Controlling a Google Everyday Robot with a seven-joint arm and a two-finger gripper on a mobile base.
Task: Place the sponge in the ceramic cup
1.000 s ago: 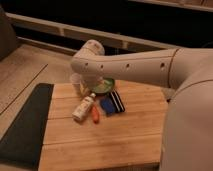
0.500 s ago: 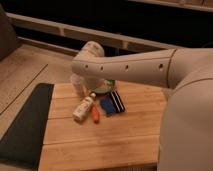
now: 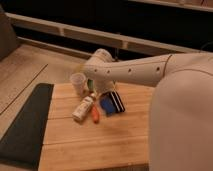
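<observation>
Wood tabletop [image 3: 95, 145], camera view. Blue sponge [image 3: 106, 105] lies flat near centre, touching black striped block [image 3: 118, 100] on its right. Ceramic cup [image 3: 78, 83] upright, up-left of sponge, apart from it. Hand [image 3: 95, 93] well above table, btwn cup & sponge, under white arm [image 3: 130, 72]; open or closed, can't tell. White bottle [image 3: 82, 109] on its side, orange item [image 3: 95, 114] beside it.

Whitish cup [image 3: 77, 82]. Blue sponge [image 3: 106, 105], beside it a black block with pale stripes [image 3: 118, 100]. White bottle [image 3: 82, 109], orange stick [image 3: 95, 115]. Pale wood table [image 3: 100, 145], plank lines. Black mat [image 3: 25, 125]. White arm [image 3: 135, 72]; pale gripper [image 3: 94, 93] hangs between cup and sponge.
</observation>
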